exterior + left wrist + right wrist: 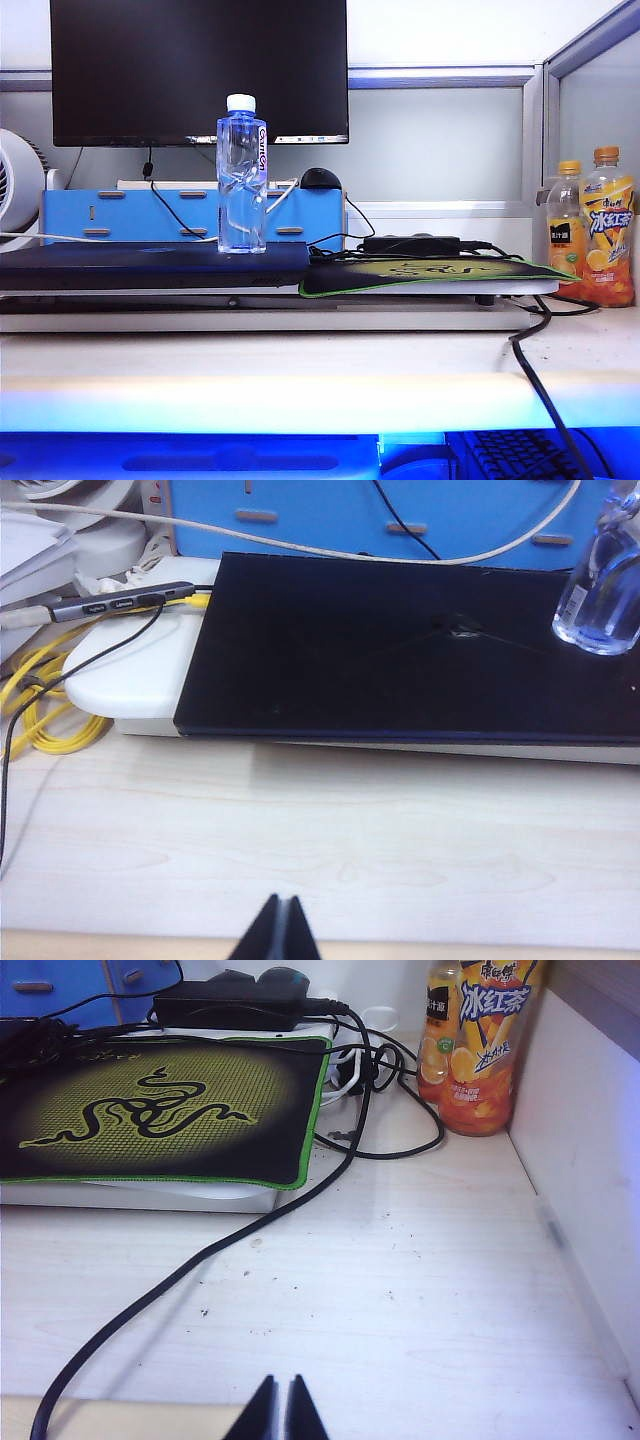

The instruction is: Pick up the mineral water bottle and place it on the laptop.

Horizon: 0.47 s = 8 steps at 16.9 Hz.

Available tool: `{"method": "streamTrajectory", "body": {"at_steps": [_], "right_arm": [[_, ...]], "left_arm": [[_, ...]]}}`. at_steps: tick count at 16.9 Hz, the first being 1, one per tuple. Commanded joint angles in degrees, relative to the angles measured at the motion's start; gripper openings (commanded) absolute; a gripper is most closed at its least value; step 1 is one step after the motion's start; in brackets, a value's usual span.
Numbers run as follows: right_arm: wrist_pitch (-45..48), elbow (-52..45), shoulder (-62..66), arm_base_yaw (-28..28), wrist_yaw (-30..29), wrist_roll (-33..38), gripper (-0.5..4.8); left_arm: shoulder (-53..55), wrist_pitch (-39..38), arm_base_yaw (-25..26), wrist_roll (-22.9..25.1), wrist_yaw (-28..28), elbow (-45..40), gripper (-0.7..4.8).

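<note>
The mineral water bottle stands upright on the laptop, near the lid's right end; it is clear, with a white cap. In the left wrist view the bottle's base rests on the dark laptop lid. My left gripper is shut and empty, low over the pale table well in front of the laptop. My right gripper is also shut and empty, over the table in front of the mouse pad. Neither gripper shows in the exterior view.
A green-edged mouse pad lies right of the laptop, with a black power adapter behind it. An orange juice bottle and a taller iced tea bottle stand at the far right by a partition wall. A black cable crosses the table. A blue box stand and monitor are behind; yellow cable coils left.
</note>
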Motion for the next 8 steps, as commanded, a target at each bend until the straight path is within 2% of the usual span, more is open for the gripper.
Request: {"method": "streamTrajectory", "body": {"at_steps": [1, 8], "right_arm": [[0.2, -0.1, 0.0, 0.0, -0.1, 0.0, 0.31], [0.2, -0.1, 0.0, 0.0, -0.1, 0.0, 0.31]], "left_arm": [[-0.1, -0.1, 0.0, 0.1, 0.1, 0.0, -0.02], [-0.1, -0.1, 0.0, 0.1, 0.1, 0.0, -0.02]]}}
